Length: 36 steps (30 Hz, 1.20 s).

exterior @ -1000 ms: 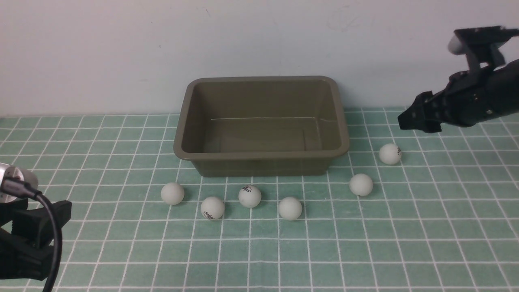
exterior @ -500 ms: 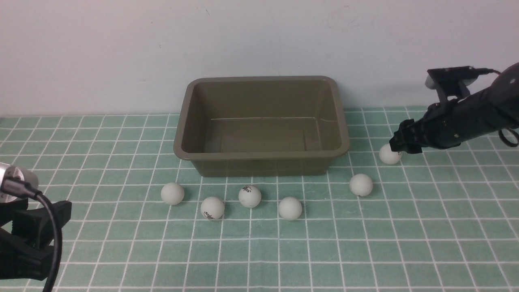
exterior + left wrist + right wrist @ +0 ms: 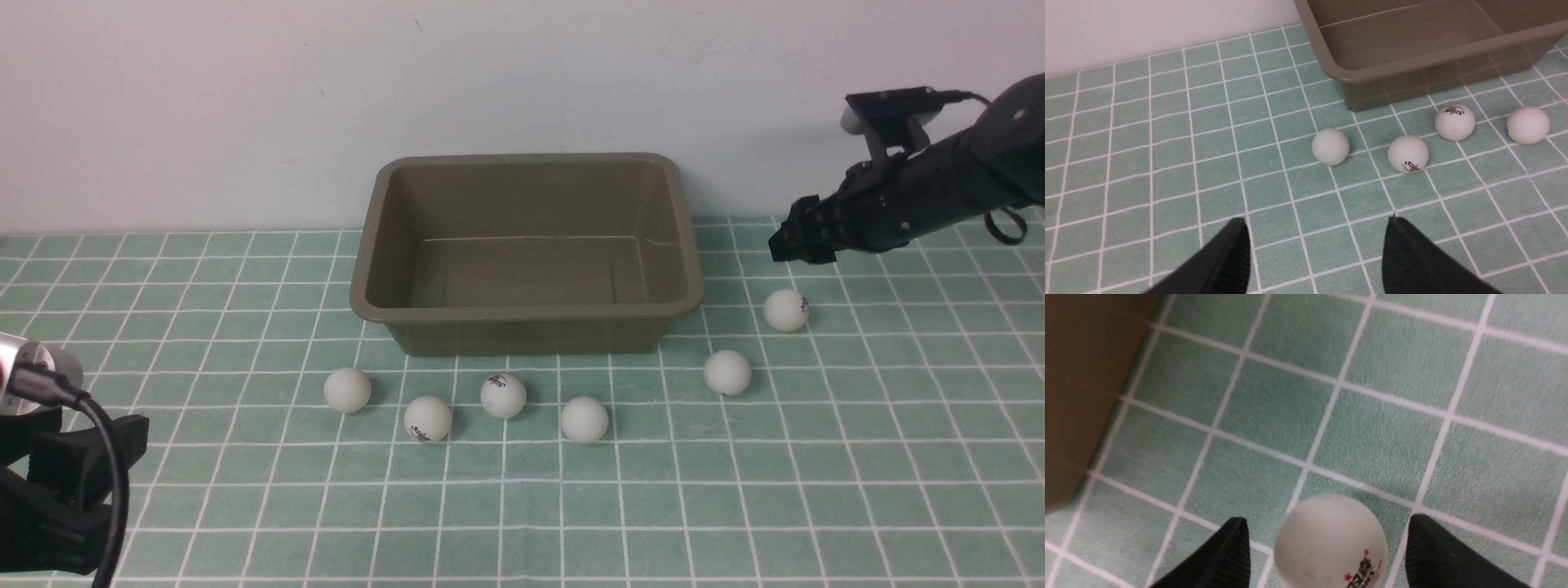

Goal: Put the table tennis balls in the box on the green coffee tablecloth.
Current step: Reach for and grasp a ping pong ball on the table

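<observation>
Hovering above the rightmost ball, the right claw is spread wide and empty. In the right wrist view the ball sits between the two open fingertips but lower down, untouched. Step in hand, as I read it: the approach for the first pick.

The box stands at the middle of the far edge of the counter, on the green coffee tablecloth, and holds nothing. All six table tennis balls lie on the cloth. Four are in a loose row just on the near side of the box, and one is off the box's near right corner. The rightmost ball is further toward the right edge, near the box's right wall but apart from it.

The left claw is parked at the near left corner, also wide and empty, pointing at the left end of the row.

The next move likely calls for a straight drop until the tips flank the ball's middle, then a gentle close, since a light round ball may roll or pop out. After that, a lift clear of the rim before carrying it over the box.
</observation>
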Each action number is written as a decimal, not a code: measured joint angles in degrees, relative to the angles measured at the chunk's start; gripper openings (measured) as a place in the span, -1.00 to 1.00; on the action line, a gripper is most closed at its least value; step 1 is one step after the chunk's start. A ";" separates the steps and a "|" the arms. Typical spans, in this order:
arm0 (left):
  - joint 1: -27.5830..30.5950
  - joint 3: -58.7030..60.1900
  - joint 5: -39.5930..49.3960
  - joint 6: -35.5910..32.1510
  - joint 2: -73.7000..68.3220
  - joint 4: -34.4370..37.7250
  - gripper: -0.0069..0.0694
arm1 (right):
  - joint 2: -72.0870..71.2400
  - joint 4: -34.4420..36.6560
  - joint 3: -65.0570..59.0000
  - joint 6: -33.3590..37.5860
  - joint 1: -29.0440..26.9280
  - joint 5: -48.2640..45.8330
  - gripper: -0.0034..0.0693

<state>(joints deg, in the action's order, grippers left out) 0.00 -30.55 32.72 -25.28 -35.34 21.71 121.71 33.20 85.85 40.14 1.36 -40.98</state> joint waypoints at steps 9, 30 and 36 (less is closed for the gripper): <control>0.00 0.00 0.00 0.00 0.00 0.00 0.22 | 2.16 0.00 0.00 0.11 0.00 0.71 0.27; 0.00 0.00 0.25 0.06 0.00 0.00 0.22 | -2.24 23.50 15.51 17.50 5.27 -20.22 0.08; 0.00 0.00 1.69 0.06 0.00 0.00 0.22 | 1.52 17.89 15.51 22.65 10.03 -19.59 0.08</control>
<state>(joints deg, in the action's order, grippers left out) 0.00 -30.55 34.41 -25.22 -35.34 21.71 123.22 51.09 101.36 62.79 11.39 -60.57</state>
